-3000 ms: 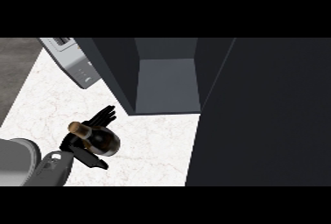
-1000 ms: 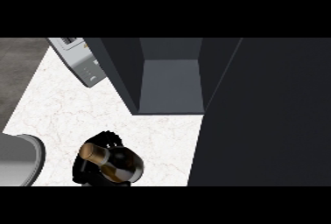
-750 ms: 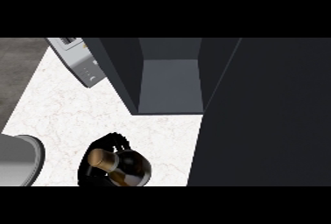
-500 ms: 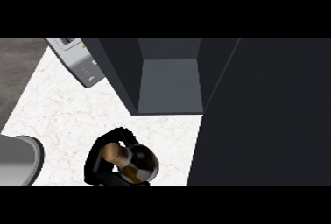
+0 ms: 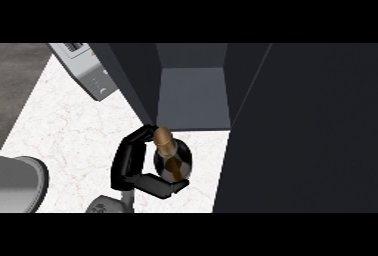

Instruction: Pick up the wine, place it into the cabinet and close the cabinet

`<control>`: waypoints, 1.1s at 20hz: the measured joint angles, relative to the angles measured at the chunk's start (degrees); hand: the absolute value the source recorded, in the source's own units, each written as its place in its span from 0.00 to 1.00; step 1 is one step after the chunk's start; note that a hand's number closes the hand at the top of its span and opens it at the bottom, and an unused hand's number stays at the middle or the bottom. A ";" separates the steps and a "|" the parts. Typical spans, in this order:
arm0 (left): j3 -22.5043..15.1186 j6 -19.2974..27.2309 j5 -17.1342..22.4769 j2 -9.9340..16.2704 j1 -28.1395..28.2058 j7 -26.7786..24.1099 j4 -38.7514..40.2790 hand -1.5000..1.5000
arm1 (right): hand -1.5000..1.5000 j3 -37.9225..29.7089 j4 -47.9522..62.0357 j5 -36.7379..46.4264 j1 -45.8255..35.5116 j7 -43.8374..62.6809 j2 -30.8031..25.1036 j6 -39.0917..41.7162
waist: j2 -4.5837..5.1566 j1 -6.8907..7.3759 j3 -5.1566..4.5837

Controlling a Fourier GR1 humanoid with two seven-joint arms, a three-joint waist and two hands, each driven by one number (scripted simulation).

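My left hand (image 5: 127, 161) is shut on the wine bottle (image 5: 173, 162), its fingers curled round the bottle's left side and its thumb across the near side. The dark bottle has a gold-brown neck that points toward the cabinet. It hangs over the white marble counter (image 5: 66, 130), just in front of the lower edge of the open cabinet (image 5: 190, 95), whose grey inside shows bare. The cabinet's dark door (image 5: 310, 130) stands open and fills the right side of the view. My right hand does not show.
A grey appliance (image 5: 88, 70) with a small control panel stands at the back left, next to the cabinet's left wall. A grey rounded shape (image 5: 18, 182) sits at the lower left edge. The counter's left edge meets a darker floor.
My left hand has carried the bottle right and away from me, up to the cabinet's opening. The bottle's neck now reaches the cabinet's front edge.
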 measured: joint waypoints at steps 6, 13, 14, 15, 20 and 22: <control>1.27 2.09 -1.26 0.04 -5.32 -0.08 5.52 1.00 | 0.00 -0.48 -0.05 -0.43 2.55 -2.75 -0.92 0.49 | 0.06 -0.09 0.01; 3.16 2.86 -0.06 0.05 -15.06 -0.87 15.75 1.00 | 0.00 -0.07 0.17 -0.99 4.54 -5.47 -0.71 1.23 | 0.17 -0.34 -0.01; 2.80 3.43 0.36 0.04 -15.82 -0.38 16.39 1.00 | 0.00 -0.34 0.10 -1.07 4.97 -5.83 -1.01 1.36 | 0.16 -0.39 -0.01; 2.95 3.63 1.01 0.02 -17.52 -0.45 18.20 1.00 | 0.00 -0.94 0.23 -1.25 5.06 -6.37 -0.93 1.73 | 0.21 -0.39 0.00; 3.81 4.11 3.43 0.03 -24.24 -0.28 24.46 1.00 | 0.00 -0.46 0.19 -1.51 6.38 -8.01 -0.93 1.98 | 0.24 -0.67 -0.02; 3.69 4.24 4.87 0.01 -25.84 -1.58 26.97 1.00 | 0.00 -0.89 0.12 -1.68 6.60 -8.22 -1.21 2.33 | 0.29 -0.83 -0.02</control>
